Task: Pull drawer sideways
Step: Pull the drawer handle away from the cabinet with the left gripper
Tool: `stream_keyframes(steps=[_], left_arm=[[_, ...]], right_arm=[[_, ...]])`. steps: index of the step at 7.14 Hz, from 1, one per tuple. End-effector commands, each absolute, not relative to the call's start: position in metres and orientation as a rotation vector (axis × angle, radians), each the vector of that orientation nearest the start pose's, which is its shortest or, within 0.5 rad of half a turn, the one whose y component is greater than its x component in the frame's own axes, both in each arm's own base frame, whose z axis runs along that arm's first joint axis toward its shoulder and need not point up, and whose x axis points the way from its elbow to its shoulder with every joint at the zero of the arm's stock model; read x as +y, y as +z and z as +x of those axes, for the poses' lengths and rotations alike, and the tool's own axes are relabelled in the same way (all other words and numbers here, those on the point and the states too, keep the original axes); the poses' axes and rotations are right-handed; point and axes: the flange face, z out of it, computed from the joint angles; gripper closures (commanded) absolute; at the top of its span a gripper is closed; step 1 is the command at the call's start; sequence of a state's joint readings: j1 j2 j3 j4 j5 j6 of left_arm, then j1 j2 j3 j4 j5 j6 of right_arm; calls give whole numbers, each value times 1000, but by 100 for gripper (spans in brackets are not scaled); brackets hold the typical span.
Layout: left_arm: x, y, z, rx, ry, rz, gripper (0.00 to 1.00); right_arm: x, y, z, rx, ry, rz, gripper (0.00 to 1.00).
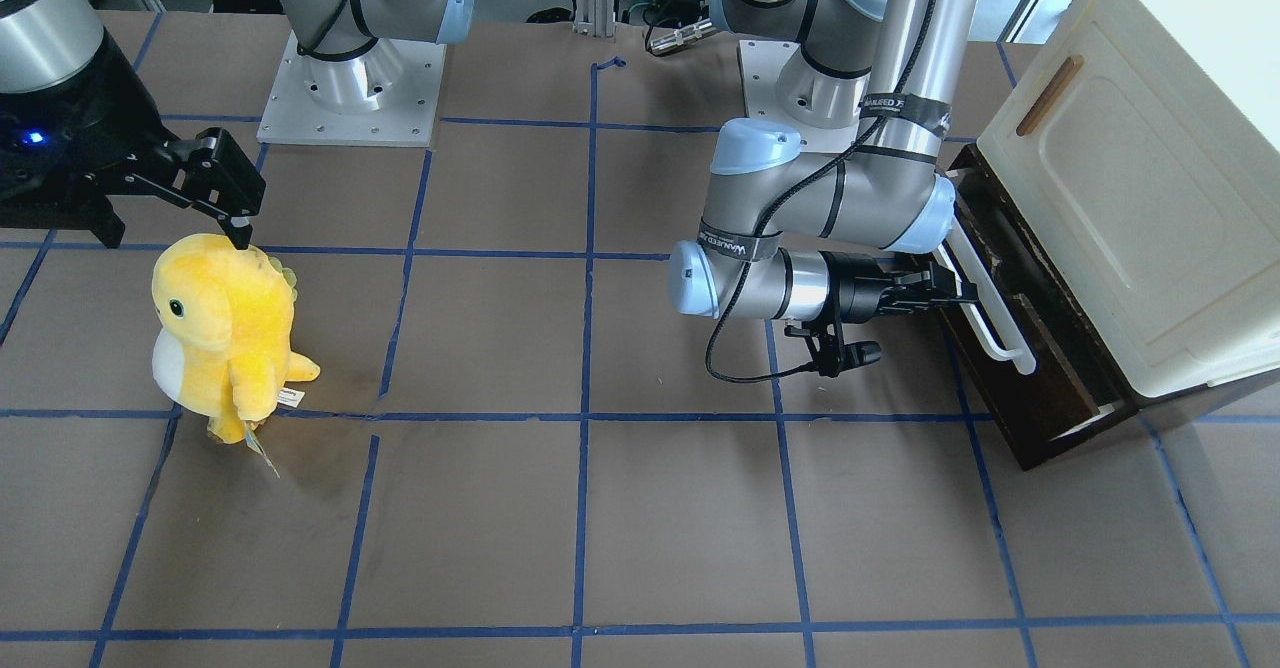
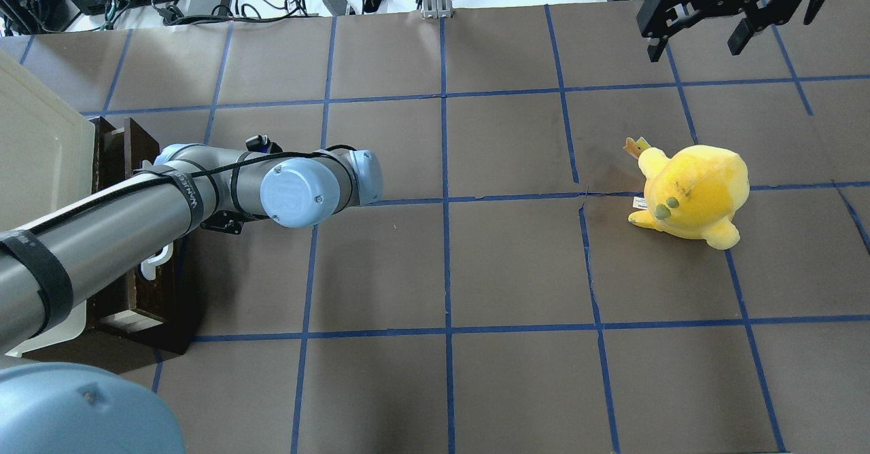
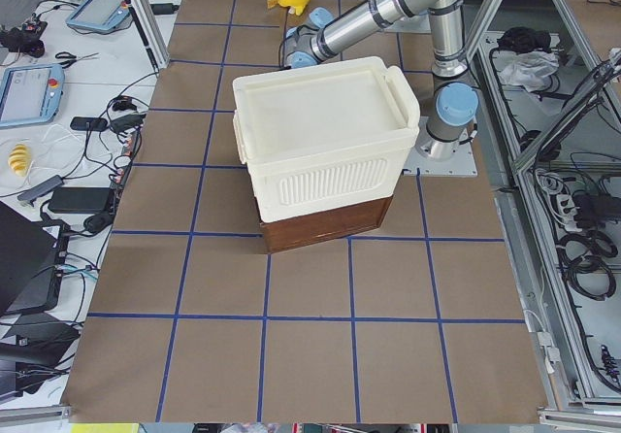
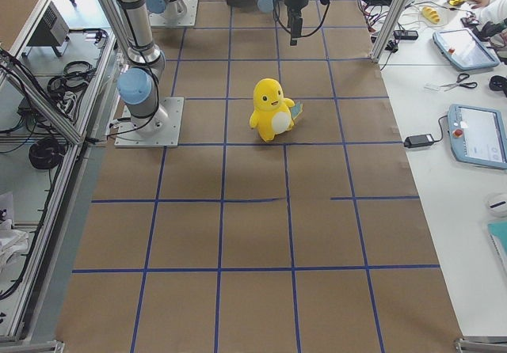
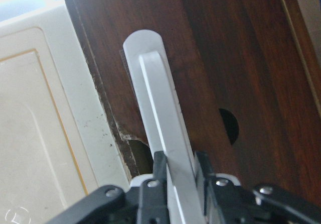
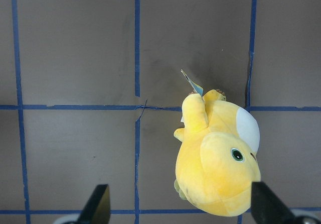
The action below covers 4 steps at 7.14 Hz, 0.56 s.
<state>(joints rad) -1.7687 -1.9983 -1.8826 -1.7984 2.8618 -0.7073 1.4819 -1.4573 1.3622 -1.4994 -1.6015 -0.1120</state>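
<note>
At the table's left end: the drawer (image 1: 1000, 398) sits low down, under a cream cabinet (image 1: 1130, 208).
Drawer gap: the brown front stands out a little from the cabinet, and a thin strip of pale wood shows at one end.
Inside the drawer: cannot tell, the gap is too thin to see in.
Inside the cabinet: hidden, its door (image 1: 1100, 188) is closed.
Which way the drawer faces: the brown front looks toward the middle of the table (image 1: 600, 508).
Long side: the front and its white handle (image 1: 990, 323) both run flat along the table's end, from the robot's side to the far side.
Left gripper (image 1: 950, 288): it reaches in sideways, and its fingers (image 5: 159, 166) are squeezed on the handle, one on each side.
Right gripper (image 2: 699, 32): fingers wide apart, holding nothing, up in the air near the yellow toy (image 1: 220, 333).
Yellow toy: stands upright on the table, well apart from the drawer.
</note>
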Motion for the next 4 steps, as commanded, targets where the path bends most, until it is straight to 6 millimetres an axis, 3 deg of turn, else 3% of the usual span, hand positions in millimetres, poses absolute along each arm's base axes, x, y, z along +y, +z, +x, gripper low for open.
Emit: stream_keyframes(steps=[1, 4], left_arm=[[-483, 189, -142, 1722, 220, 220, 100], [-484, 191, -148, 1731, 221, 222, 100]], right_arm=[[-550, 525, 82, 3174, -34, -36, 0], [-550, 525, 82, 3174, -34, -36, 0]])
